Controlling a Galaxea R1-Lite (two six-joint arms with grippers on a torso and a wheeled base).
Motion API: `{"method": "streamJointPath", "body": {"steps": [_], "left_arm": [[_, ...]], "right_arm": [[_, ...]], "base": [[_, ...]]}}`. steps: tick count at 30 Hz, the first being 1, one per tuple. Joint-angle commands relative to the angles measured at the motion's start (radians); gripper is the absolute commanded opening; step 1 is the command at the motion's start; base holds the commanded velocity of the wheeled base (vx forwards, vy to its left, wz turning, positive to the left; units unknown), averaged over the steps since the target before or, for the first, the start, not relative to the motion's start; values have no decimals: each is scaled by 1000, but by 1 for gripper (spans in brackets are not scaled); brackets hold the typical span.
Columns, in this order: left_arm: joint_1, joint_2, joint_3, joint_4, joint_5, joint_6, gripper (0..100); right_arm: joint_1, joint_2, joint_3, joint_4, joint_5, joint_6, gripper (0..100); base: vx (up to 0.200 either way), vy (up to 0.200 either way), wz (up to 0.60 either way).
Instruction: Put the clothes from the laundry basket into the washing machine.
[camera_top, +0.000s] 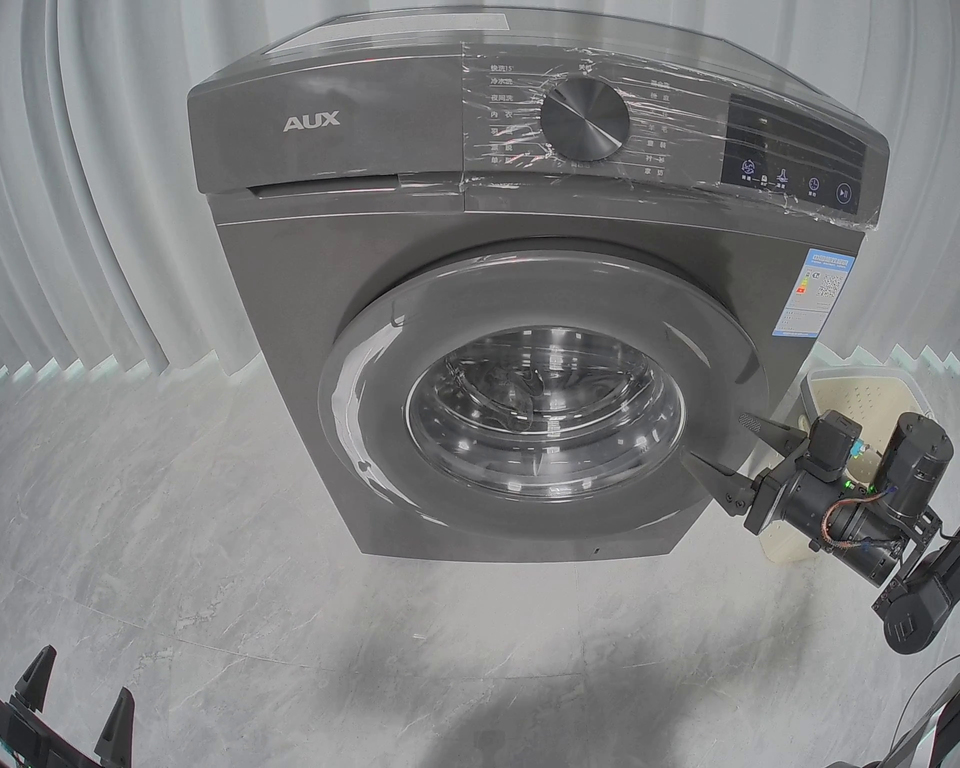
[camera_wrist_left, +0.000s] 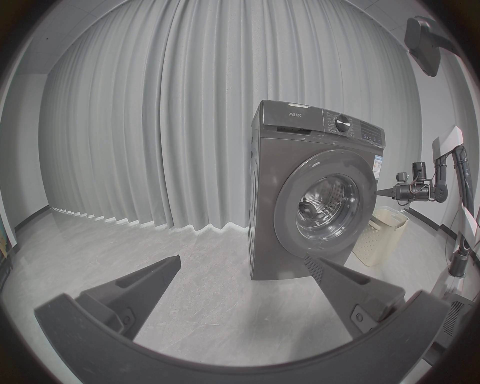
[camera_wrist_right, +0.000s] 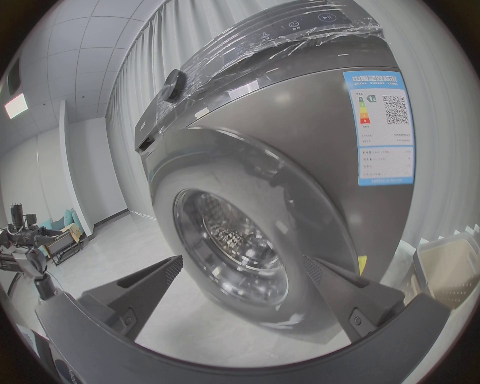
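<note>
A grey front-loading washing machine (camera_top: 520, 300) stands on the floor with its round glass door (camera_top: 545, 410) closed. A cream laundry basket (camera_top: 860, 400) stands on the floor at the machine's right side, partly hidden by my right arm; its inside looks empty. My right gripper (camera_top: 725, 450) is open and empty, its fingertips close to the door's right rim. In the left wrist view that gripper (camera_wrist_left: 382, 192) sits beside the door edge, above the basket (camera_wrist_left: 380, 242). My left gripper (camera_top: 75, 690) is open and empty, low at the front left, well away from the machine (camera_wrist_left: 310, 190).
Pale curtains (camera_top: 90, 200) hang behind and beside the machine. Grey marble-patterned floor (camera_top: 300, 620) spreads open in front and to the left. An energy label (camera_top: 815, 292) is stuck on the machine's front right.
</note>
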Motion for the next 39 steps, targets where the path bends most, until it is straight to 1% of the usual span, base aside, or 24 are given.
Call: {"method": "streamJointPath", "body": {"steps": [1,8,10,16,22,24,26,27,29,33,35,36,37,39], "left_arm": [[0,-16,16,0,-1,-1,100],[0,-16,16,1,-1,-1,100],[0,-16,16,0,-1,-1,100],[0,-16,16,0,-1,0,100],[0,-16,16,0,-1,-1,100],[0,-16,16,0,-1,-1,100],[0,-16,16,0,-1,-1,100],[0,-16,16,0,-1,-1,100],[1,-16,16,1,-2,-1,100],[0,-16,16,1,-2,-1,100],[0,-16,16,1,-2,-1,100],[1,-16,16,0,-2,-1,100],[0,-16,16,1,-2,-1,100],[0,-16,16,1,-5,-3,100]], "right_arm": [[-1,-3,-13,-25,-8,4,100],[-22,16,-70,-30,-19,5,100],[-45,16,-88,-30,-42,5,100],[-56,11,-74,-30,-45,5,100],[-31,-37,10,-28,-34,1,100],[1,-78,80,-28,-22,1,100],[1,-78,80,-28,-22,1,100],[18,-167,212,-28,-20,-2,100],[16,-221,286,-28,-22,-5,100],[-2,-357,298,58,-26,-1,100],[-18,-503,298,151,-25,-4,100],[-18,-518,298,164,-25,-4,100],[-19,-592,298,246,-28,-7,100],[-21,-678,298,348,-29,-9,100]], "base": [[0,0,0],[0,0,0],[0,0,0],[0,0,0],[0,0,0],[0,0,0],[0,0,0],[0,0,0],[0,0,0],[0,0,0],[0,0,0],[0,0,0],[0,0,0],[0,0,0]]}}
